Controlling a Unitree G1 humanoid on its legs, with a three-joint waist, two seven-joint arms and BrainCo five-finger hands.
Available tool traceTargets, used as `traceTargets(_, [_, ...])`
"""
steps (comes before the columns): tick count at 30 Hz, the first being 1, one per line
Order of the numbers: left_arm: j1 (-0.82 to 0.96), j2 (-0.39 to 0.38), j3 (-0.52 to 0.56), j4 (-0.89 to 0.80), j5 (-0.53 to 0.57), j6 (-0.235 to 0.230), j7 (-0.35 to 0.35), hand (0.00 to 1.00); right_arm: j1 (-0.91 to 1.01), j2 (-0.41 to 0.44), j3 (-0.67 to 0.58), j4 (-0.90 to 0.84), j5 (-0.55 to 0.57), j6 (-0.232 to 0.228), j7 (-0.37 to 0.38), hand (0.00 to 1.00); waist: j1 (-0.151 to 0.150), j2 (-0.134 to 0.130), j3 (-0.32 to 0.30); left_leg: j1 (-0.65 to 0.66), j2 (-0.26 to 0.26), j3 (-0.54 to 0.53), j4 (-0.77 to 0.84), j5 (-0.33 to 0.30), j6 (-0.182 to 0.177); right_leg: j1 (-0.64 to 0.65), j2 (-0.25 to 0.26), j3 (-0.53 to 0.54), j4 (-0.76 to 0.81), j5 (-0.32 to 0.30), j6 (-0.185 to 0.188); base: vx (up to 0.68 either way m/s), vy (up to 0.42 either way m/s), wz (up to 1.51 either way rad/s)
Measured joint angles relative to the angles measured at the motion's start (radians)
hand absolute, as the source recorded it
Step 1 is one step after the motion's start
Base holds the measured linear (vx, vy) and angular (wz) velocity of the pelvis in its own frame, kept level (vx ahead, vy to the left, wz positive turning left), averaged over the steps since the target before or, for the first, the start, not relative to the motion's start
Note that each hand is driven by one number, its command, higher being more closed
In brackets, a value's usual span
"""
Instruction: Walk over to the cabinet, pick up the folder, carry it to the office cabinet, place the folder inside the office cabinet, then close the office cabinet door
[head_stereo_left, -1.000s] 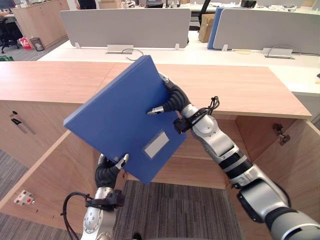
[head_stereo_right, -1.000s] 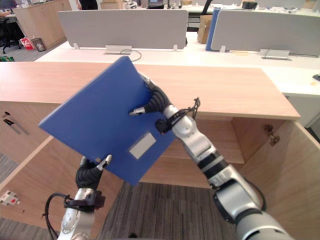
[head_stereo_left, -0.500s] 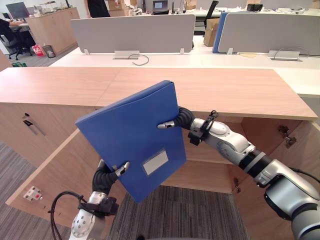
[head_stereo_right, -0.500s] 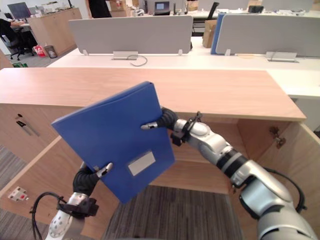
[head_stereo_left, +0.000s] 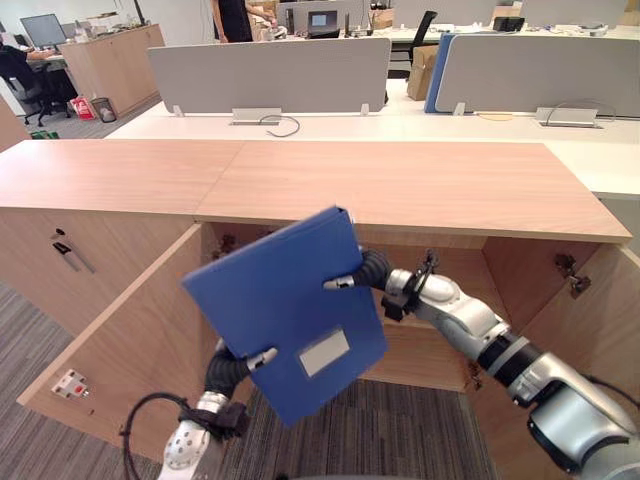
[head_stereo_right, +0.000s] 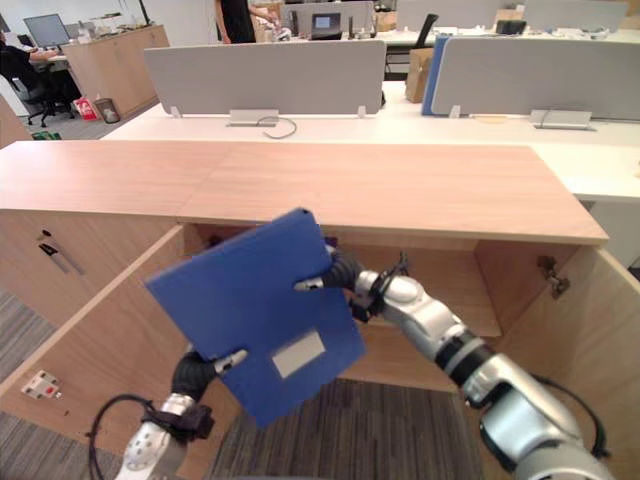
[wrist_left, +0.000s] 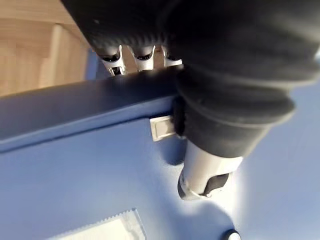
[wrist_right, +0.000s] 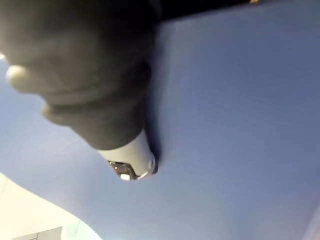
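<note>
The flat blue plastic folder (head_stereo_left: 285, 310) with a pale label hangs tilted before the light-wood office cabinet's (head_stereo_left: 400, 185) open compartment, its upper corner overlapping the front edge of the cabinet's top. The left hand (head_stereo_left: 235, 365) pinches its lower edge, thumb on the face and fingers hooked behind, and the right hand (head_stereo_left: 362, 274) pinches the upper right edge, thumb on the face. The swung-out left wooden door (head_stereo_left: 120, 340) stands just beside the left hand, the right wooden door (head_stereo_left: 600, 310) stands well apart, and grey desk partitions (head_stereo_left: 265, 72) rise beyond.
</note>
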Motion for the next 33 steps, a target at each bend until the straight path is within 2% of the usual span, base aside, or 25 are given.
traceTargets(4, [-0.029, -0.058, 0.032, 0.229, -0.035, 0.019, -0.011, 0.0, 0.177, 0.088, -0.152, -0.051, -0.262, -0.003, -0.013, 1.0, -0.005, 0.001, 0.001, -0.014, 0.012, 0.008, -0.001, 0.004, -0.005, -0.022, 0.011, 0.012, 0.003, 0.0, -0.006, -0.01, -0.021, -0.08])
traceTargets(5, [-0.038, -0.068, 0.05, 0.315, -0.04, 0.034, -0.013, 0.0, 0.219, 0.118, -0.191, -0.05, -0.352, -0.013, -0.028, 1.0, -0.011, -0.001, 0.004, -0.012, 0.015, 0.012, -0.001, 0.004, -0.005, -0.022, 0.014, 0.017, 0.004, 0.0, -0.008, -0.02, -0.023, -0.09])
traceTargets(6, [-0.043, -0.071, 0.062, 0.359, -0.043, 0.043, -0.013, 0.0, 0.24, 0.133, -0.213, -0.048, -0.393, -0.023, -0.035, 1.0, -0.015, 0.0, 0.005, -0.012, 0.015, 0.012, -0.001, 0.004, -0.005, -0.022, 0.014, 0.017, 0.005, 0.0, -0.008, -0.02, -0.019, -0.05])
traceTargets(8, [-0.049, -0.084, 0.126, 0.51, -0.05, 0.076, -0.008, 0.0, 0.308, 0.182, -0.286, -0.018, -0.547, -0.055, -0.071, 1.0, -0.038, 0.003, 0.011, -0.011, 0.016, 0.013, -0.001, 0.005, -0.007, -0.023, 0.015, 0.017, 0.005, 0.0, -0.008, -0.02, -0.007, -0.01])
traceTargets(10, [-0.049, -0.085, 0.157, 0.595, -0.047, 0.092, 0.003, 0.0, 0.345, 0.21, -0.323, 0.084, -0.627, -0.069, -0.099, 1.0, -0.042, 0.003, 0.013, -0.01, 0.016, 0.013, -0.001, 0.005, -0.008, -0.023, 0.014, 0.018, 0.007, 0.0, -0.008, -0.02, 0.004, 0.0])
traceTargets(14, [-0.086, -0.096, 0.211, 0.756, -0.09, 0.119, 0.012, 0.0, 0.379, 0.248, -0.34, 0.362, -0.722, -0.056, -0.141, 1.0, -0.038, 0.01, 0.048, -0.007, 0.018, 0.01, 0.0, 0.009, -0.014, -0.025, 0.013, 0.018, 0.019, -0.002, -0.008, -0.05, 0.007, 0.01])
traceTargets(16, [-0.102, -0.1, 0.237, 0.816, -0.119, 0.129, 0.016, 0.0, 0.396, 0.276, -0.345, 0.439, -0.753, -0.051, -0.158, 1.0, -0.041, 0.011, 0.057, -0.011, 0.019, 0.009, 0.009, 0.008, -0.014, -0.026, 0.013, 0.017, 0.025, -0.007, -0.007, -0.05, -0.001, 0.02])
traceTargets(18, [-0.121, -0.106, 0.259, 0.849, -0.137, 0.135, 0.023, 0.0, 0.399, 0.317, -0.391, 0.473, -0.757, -0.052, -0.192, 1.0, -0.044, 0.011, 0.08, -0.029, 0.02, 0.004, 0.068, -0.02, -0.015, -0.029, 0.005, 0.017, 0.05, -0.023, -0.007, -0.06, -0.012, 0.05])
traceTargets(21, [-0.131, -0.125, 0.285, 0.886, -0.14, 0.14, 0.035, 0.0, 0.398, 0.364, -0.453, 0.533, -0.751, -0.052, -0.221, 1.0, -0.043, 0.019, 0.09, -0.122, 0.044, 0.006, 0.304, -0.114, -0.021, -0.024, -0.004, 0.017, 0.085, -0.053, -0.007, -0.04, -0.005, 0.02])
traceTargets(24, [-0.14, -0.141, 0.333, 0.902, -0.138, 0.141, 0.051, 0.0, 0.385, 0.375, -0.481, 0.588, -0.716, -0.049, -0.244, 1.0, -0.031, 0.027, 0.097, -0.21, 0.069, 0.009, 0.498, -0.114, -0.02, -0.018, -0.007, 0.032, 0.085, -0.052, -0.008, -0.03, -0.018, -0.12])
traceTargets(26, [-0.132, -0.159, 0.361, 0.907, -0.132, 0.143, 0.059, 0.0, 0.383, 0.383, -0.498, 0.614, -0.699, -0.047, -0.255, 1.0, -0.02, 0.029, 0.102, -0.235, 0.079, 0.009, 0.565, -0.111, -0.02, -0.013, -0.007, 0.057, 0.083, -0.05, -0.011, 0.01, 0.026, -0.29])
traceTargets(27, [-0.131, -0.164, 0.373, 0.908, -0.129, 0.143, 0.059, 0.0, 0.382, 0.383, -0.501, 0.623, -0.687, -0.047, -0.26, 1.0, -0.015, 0.029, 0.102, -0.245, 0.079, 0.008, 0.577, -0.117, -0.022, -0.004, -0.009, 0.063, 0.079, -0.048, -0.014, 0.06, 0.058, -0.33])
traceTargets(28, [-0.131, -0.167, 0.382, 0.916, -0.123, 0.145, 0.06, 0.0, 0.381, 0.381, -0.504, 0.635, -0.667, -0.048, -0.27, 1.0, -0.013, 0.032, 0.103, -0.242, 0.074, 0.003, 0.56, -0.154, -0.021, 0.001, -0.01, 0.071, 0.072, -0.045, -0.017, 0.08, 0.076, -0.22])
traceTargets(30, [-0.142, -0.169, 0.397, 0.926, -0.108, 0.148, 0.06, 0.0, 0.372, 0.382, -0.51, 0.661, -0.631, -0.049, -0.285, 1.0, -0.012, 0.032, 0.114, -0.24, 0.056, -0.008, 0.456, -0.17, -0.025, 0.011, -0.01, 0.075, 0.061, -0.043, -0.015, 0.06, 0.107, -0.16])
traceTargets(31, [-0.146, -0.171, 0.398, 0.933, -0.103, 0.148, 0.062, 0.0, 0.367, 0.385, -0.526, 0.678, -0.62, -0.048, -0.29, 1.0, -0.005, 0.036, 0.113, -0.238, 0.044, -0.017, 0.365, -0.152, -0.029, 0.013, -0.007, 0.077, 0.057, -0.044, -0.012, 0.06, 0.137, -0.14])
traceTargets(33, [-0.151, -0.168, 0.401, 0.953, -0.104, 0.149, 0.067, 0.0, 0.36, 0.395, -0.532, 0.702, -0.581, -0.047, -0.298, 1.0, 0.005, 0.038, 0.118, -0.209, 0.032, -0.018, 0.303, -0.08, -0.01, 0.02, -0.006, 0.109, 0.043, -0.046, 0.007, 0.11, 0.178, -0.32])
